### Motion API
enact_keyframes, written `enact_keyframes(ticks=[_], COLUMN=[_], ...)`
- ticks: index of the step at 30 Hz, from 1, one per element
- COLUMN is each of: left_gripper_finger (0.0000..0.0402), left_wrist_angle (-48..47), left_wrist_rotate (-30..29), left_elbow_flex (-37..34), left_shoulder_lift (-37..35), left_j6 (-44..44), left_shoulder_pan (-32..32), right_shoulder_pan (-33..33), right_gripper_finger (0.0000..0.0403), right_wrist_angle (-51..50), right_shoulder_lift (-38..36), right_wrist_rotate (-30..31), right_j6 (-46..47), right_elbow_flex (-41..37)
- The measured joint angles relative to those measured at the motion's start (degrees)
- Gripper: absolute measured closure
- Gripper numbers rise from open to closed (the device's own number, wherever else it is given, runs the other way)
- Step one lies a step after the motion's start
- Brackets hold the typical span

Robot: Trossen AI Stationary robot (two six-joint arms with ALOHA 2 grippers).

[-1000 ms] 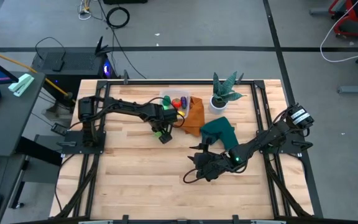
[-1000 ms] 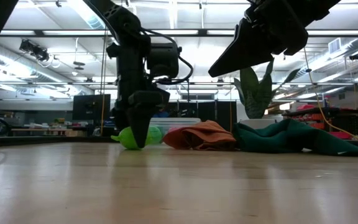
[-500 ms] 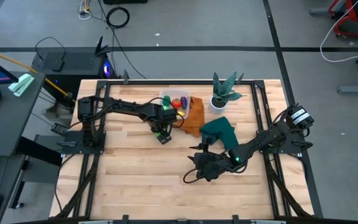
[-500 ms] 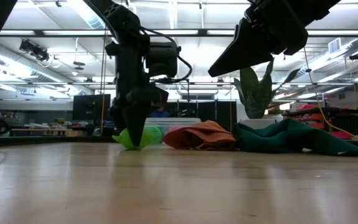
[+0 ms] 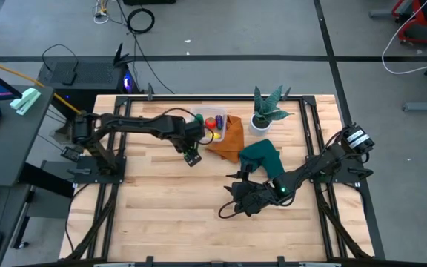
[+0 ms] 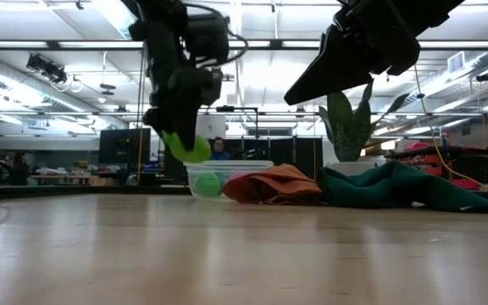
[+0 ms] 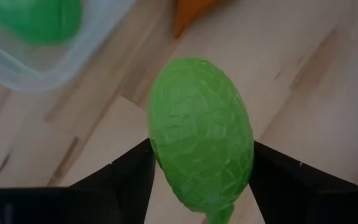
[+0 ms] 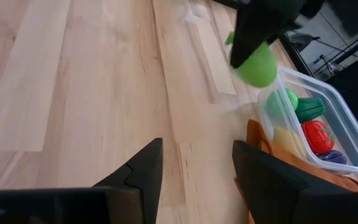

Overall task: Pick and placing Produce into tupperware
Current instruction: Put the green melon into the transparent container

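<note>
My left gripper (image 5: 191, 156) hangs above the table, just on the near side of the tupperware (image 5: 210, 119), shut on a light green, net-patterned piece of produce (image 7: 201, 130). The low view shows that piece (image 6: 186, 146) well above the wood. The clear tupperware (image 8: 316, 115) rests on the table against an orange cloth and holds green, dark green, red, yellow and purple pieces. My right gripper (image 8: 194, 180) hovers open over the table's near right part (image 5: 233, 200), with nothing between its fingers. My left gripper pinches the green piece's two opposite sides (image 7: 160, 155) between its two fingers (image 7: 129, 177). The fingers come steeply from above, pointing down. The oval piece lies at a slant across them and sticks out past their tips, lifted clear of the table.
An orange cloth (image 5: 228, 141) lies next to the tupperware, with a dark green cloth (image 5: 265, 157) to its right. A potted plant (image 5: 265, 111) stands at the far right. Bare wood stretches over the near left of the table (image 5: 154, 215).
My left gripper has taken hold of the green piece where it lay on the table and gone up with it. The piece now hangs clear of the wood at about the height of the tupperware's rim. My right arm has kept still.
</note>
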Motion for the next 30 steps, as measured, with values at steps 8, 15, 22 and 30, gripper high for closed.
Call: enact_keyframes(ticks=[8, 15, 22, 30], left_gripper_finger=[0.0166, 0.0167, 0.0173, 0.0172], left_wrist_angle=[3.6, 10.3, 11.0, 10.6], left_wrist_rotate=[-1.1, -1.2, 0.2, 1.1], left_elbow_flex=[0.0, 0.0, 0.0, 0.0], left_shoulder_lift=[-5.1, -4.5, -4.5, -4.5], left_j6=[-1.3, -1.3, 0.3, 1.8], left_shoulder_pan=[1.8, 6.0, 9.3, 11.5], right_shoulder_pan=[0.0, 0.0, -0.3, -2.7], right_gripper_finger=[0.0245, 0.0245, 0.0245, 0.0245], right_wrist_angle=[0.0, 0.1, -0.2, -3.9], right_shoulder_lift=[0.0, 0.0, 0.0, 0.0], right_wrist_rotate=[0.0, 0.0, 1.7, 7.3], right_j6=[0.0, 0.0, -3.0, -8.1], right_elbow_flex=[0.0, 0.0, 0.2, 4.6])
